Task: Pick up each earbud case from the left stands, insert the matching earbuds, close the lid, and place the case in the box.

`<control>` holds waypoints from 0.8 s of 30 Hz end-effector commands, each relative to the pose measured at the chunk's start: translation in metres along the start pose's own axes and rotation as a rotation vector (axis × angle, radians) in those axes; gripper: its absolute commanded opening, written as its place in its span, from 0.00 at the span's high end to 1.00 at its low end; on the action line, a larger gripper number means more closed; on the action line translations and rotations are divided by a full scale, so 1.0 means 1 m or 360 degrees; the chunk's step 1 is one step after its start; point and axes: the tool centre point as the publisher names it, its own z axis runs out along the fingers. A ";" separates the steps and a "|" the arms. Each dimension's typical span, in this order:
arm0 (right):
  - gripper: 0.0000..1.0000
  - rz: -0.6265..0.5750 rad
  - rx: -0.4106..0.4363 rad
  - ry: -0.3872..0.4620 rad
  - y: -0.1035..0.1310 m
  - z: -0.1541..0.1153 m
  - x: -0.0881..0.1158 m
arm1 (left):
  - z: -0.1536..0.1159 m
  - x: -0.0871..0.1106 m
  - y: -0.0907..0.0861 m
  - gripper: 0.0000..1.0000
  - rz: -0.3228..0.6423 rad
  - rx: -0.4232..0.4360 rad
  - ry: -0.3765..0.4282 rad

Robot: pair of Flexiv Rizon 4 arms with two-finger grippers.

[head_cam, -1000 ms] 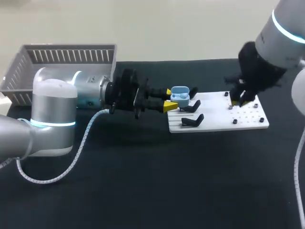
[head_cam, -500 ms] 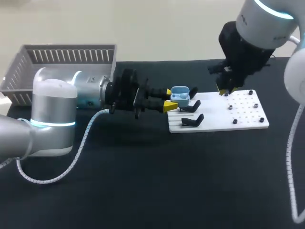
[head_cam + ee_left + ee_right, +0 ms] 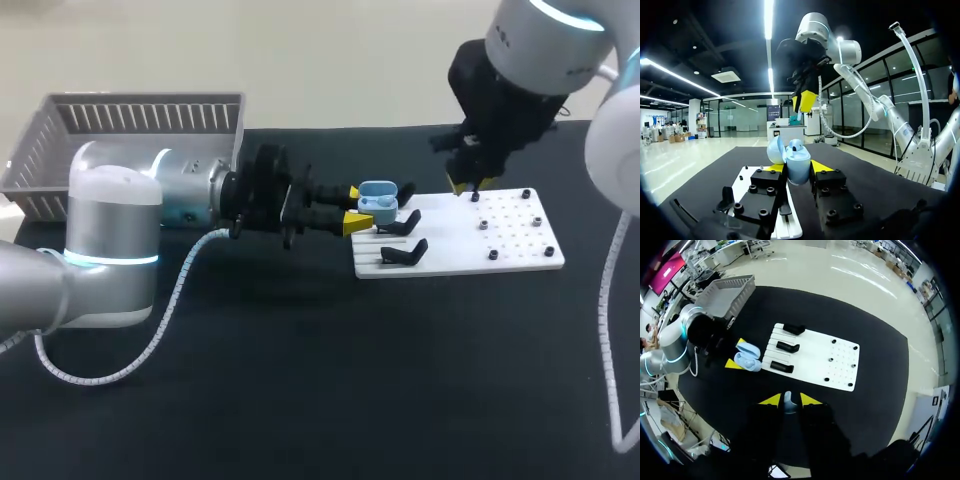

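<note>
Firmly, the left end effector (image 3: 360, 206) grasps the light blue earbud case (image 3: 377, 201) between its yellow tips. The case's lid is open, and it is held in the air near the left end of the white board (image 3: 510, 250), just beyond two black stands (image 3: 405, 254). The right end effector (image 3: 789, 401) is clenched on a small pale earbud (image 3: 788, 398), raised over the board's far edge. The grey box (image 3: 60, 140) stands behind the left arm on the black tabletop (image 3: 300, 380).
</note>
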 end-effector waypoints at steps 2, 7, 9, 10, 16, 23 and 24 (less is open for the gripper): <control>1.00 -0.0046 0.0007 0.0040 0.015 -0.009 -0.007 | 0.000 0.001 -0.001 1.00 0.0004 -0.0006 -0.0002; 1.00 -0.0104 -0.0003 0.0085 0.030 -0.011 -0.011 | 0.000 0.001 -0.001 1.00 0.0004 -0.0006 -0.0002; 1.00 -0.0130 -0.0003 0.0102 0.037 -0.011 -0.013 | 0.000 0.001 -0.001 1.00 0.0004 -0.0006 -0.0002; 1.00 -0.0152 0.0003 0.0107 0.041 -0.010 -0.014 | 0.000 0.001 -0.001 1.00 0.0004 -0.0006 -0.0002; 1.00 -0.0275 0.0045 0.0155 0.062 -0.001 -0.021 | 0.000 0.001 -0.001 1.00 0.0004 -0.0006 -0.0002; 1.00 -0.0358 0.0083 0.0184 0.076 0.007 -0.029 | 0.000 0.001 -0.001 1.00 0.0004 -0.0006 -0.0002; 1.00 -0.0365 0.0085 0.0187 0.077 0.008 -0.030 | 0.000 0.001 -0.001 1.00 0.0004 -0.0006 -0.0002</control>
